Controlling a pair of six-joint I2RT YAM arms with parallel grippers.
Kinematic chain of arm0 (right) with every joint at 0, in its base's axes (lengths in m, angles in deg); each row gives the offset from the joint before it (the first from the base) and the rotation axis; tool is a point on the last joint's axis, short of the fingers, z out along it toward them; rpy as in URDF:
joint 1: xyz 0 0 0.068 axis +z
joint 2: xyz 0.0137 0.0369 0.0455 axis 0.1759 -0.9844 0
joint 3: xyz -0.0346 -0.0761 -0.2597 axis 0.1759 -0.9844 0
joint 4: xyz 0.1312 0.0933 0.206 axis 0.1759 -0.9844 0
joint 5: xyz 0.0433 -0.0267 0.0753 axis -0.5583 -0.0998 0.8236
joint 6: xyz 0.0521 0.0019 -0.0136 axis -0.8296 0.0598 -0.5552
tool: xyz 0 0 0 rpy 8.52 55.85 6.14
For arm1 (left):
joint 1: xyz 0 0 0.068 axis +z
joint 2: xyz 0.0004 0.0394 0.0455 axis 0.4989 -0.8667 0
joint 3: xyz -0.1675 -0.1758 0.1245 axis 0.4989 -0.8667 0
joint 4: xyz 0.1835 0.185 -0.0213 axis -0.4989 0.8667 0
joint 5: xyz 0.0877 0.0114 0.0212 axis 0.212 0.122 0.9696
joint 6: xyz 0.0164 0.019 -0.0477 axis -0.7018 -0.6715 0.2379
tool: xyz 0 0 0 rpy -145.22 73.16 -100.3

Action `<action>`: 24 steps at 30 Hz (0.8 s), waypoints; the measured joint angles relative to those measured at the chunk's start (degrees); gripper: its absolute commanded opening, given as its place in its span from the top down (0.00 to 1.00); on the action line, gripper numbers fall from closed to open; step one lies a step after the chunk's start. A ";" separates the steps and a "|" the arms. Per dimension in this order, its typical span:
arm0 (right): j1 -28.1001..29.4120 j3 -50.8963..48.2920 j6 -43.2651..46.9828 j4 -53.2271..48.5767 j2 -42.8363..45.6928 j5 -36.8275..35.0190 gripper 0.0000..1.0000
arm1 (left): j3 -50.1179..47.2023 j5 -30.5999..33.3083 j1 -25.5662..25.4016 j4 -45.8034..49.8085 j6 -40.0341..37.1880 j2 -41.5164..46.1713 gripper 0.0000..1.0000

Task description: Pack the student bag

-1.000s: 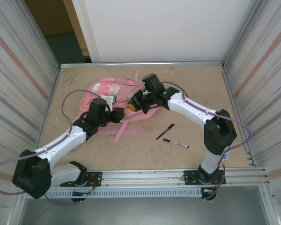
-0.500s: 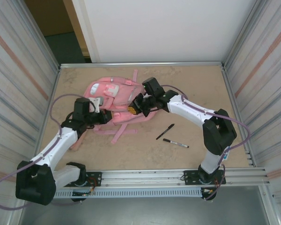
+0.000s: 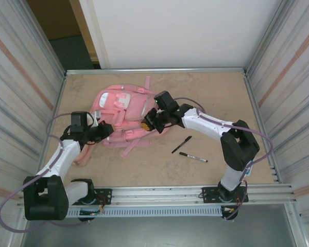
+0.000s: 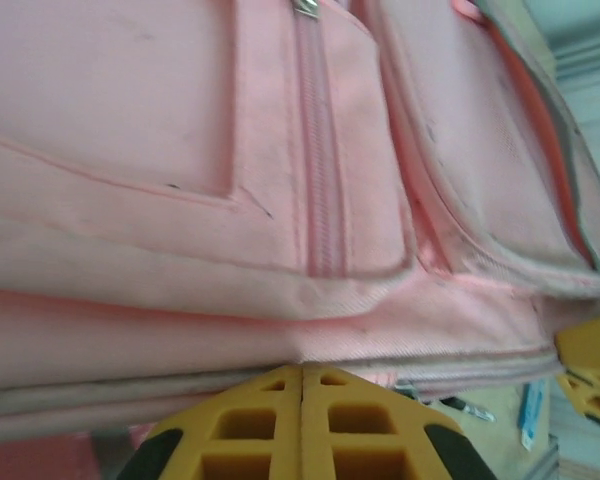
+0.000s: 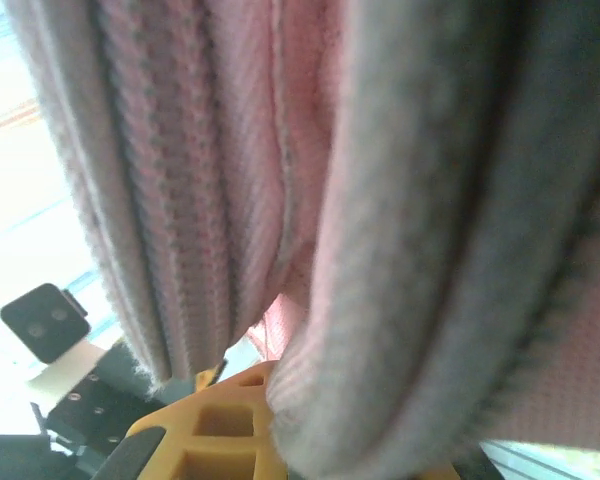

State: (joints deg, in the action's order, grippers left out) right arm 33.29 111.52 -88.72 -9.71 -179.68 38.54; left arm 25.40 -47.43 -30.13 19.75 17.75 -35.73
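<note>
Tension matters: with your right hand (image 3: 146, 124) pinched shut on the fabric of the student bag (image 3: 124, 105), which lies left of centre toward the far edge of the desk (image 3: 221, 103), lower it slowly while your closed left hand (image 3: 105, 130) moves left along its near side.

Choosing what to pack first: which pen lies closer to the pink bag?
The steeply slanted pen is closer to the student bag; the other pen lies flatter, nearer the arm bases.
</note>
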 measured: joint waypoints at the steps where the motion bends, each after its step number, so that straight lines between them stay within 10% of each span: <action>1: 0.92 -0.72 -0.15 0.17 0.00 -1.36 1.00 | 0.00 1.03 0.33 0.39 0.94 0.07 0.74; 10: 8.37 -5.81 -3.17 2.19 0.42 -8.63 0.54 | 0.31 7.45 3.17 5.81 6.56 0.83 0.51; 24: 4.39 5.31 18.01 -20.85 8.37 -23.63 0.42 | 2.23 8.85 3.15 13.05 7.54 1.20 0.36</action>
State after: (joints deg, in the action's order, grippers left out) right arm 37.68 116.84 -70.71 -30.56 -171.31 14.91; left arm 27.63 -38.58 -26.98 32.79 25.29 -34.52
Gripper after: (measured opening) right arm 0.571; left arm 0.642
